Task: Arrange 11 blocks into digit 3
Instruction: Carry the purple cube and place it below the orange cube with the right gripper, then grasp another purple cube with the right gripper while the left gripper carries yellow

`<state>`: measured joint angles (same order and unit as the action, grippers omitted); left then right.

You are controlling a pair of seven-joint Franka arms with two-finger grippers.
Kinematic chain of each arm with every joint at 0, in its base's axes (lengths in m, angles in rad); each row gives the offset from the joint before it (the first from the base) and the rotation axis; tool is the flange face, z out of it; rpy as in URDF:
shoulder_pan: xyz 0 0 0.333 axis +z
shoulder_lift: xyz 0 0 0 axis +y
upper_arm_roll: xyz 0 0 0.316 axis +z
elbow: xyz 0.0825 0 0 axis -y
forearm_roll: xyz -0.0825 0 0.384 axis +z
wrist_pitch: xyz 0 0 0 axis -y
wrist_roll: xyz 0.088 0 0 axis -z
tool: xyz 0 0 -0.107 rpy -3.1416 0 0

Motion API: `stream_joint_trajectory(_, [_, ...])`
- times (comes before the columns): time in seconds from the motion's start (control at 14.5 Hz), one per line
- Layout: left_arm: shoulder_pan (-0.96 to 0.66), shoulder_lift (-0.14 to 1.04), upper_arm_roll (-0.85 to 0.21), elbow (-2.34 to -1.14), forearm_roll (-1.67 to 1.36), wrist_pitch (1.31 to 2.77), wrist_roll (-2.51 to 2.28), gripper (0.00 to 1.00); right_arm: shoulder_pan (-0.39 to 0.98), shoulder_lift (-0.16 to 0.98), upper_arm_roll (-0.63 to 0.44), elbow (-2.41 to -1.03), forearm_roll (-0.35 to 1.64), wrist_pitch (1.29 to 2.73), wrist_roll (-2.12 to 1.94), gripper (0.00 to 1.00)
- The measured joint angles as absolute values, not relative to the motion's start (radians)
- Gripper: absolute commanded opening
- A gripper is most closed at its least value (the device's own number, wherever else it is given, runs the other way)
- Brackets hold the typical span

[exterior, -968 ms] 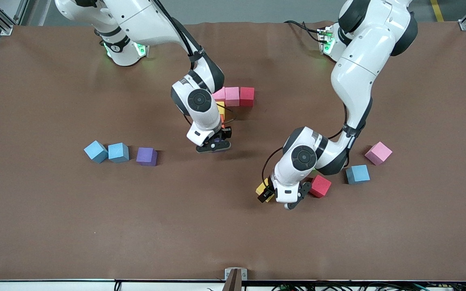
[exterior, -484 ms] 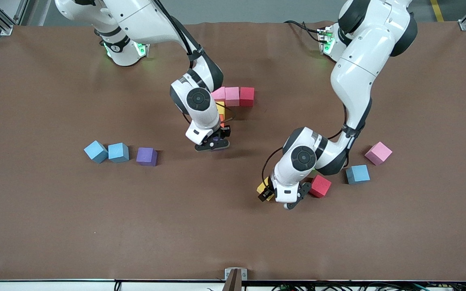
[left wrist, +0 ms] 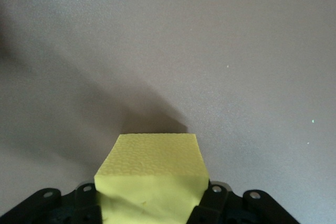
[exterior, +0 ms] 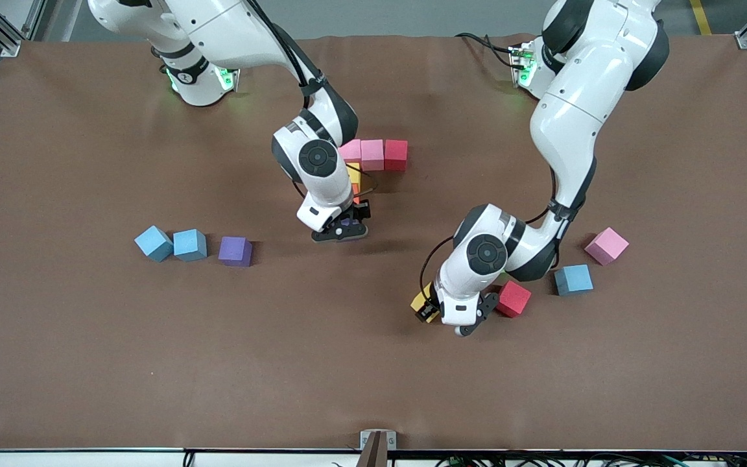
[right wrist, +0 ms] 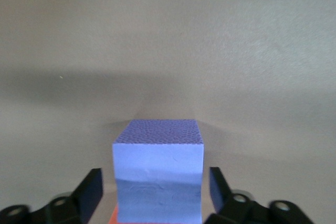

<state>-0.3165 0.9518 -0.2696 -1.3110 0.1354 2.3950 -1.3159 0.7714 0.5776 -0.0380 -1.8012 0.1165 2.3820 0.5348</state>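
Two tools busy — the left tool (exterior: pixel 441 316) is clamped on a yellow block (left wrist: pixel 152 174) low over the surface (exterior: pixel 153 363), at nine o'clock of a red block (exterior: pixel 513 299). Right tool (exterior: pixel 340 231) stands apart around a purple block (right wrist: pixel 157 174), at six o'clock of the pink-red row (exterior: pixel 373 155). Risk: retreating fingers could nudge the purple block askew — a skewed digit.

brown table (exterior: pixel 88 363) carries scattered coloured blocks (exterior: pixel 235 251).

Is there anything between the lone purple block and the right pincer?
No. In the front view, only bare table lies between the lone purple block and the right pincer.
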Motion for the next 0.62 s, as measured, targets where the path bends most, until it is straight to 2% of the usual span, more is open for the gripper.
stream_joint_trajectory(0.21, [-0.316,0.952,-0.27,-1.311,0.135,2.395,-1.316,0.02,0.745,0.554,-0.042,-1.719,0.117,2.265,0.538,1.0])
stream_joint_trajectory(0.62, [-0.317,0.952,-0.27,-1.311,0.135,2.394,-1.314,0.0,0.567,0.495,-0.051,-1.649,0.116,2.101,0.362,1.0])
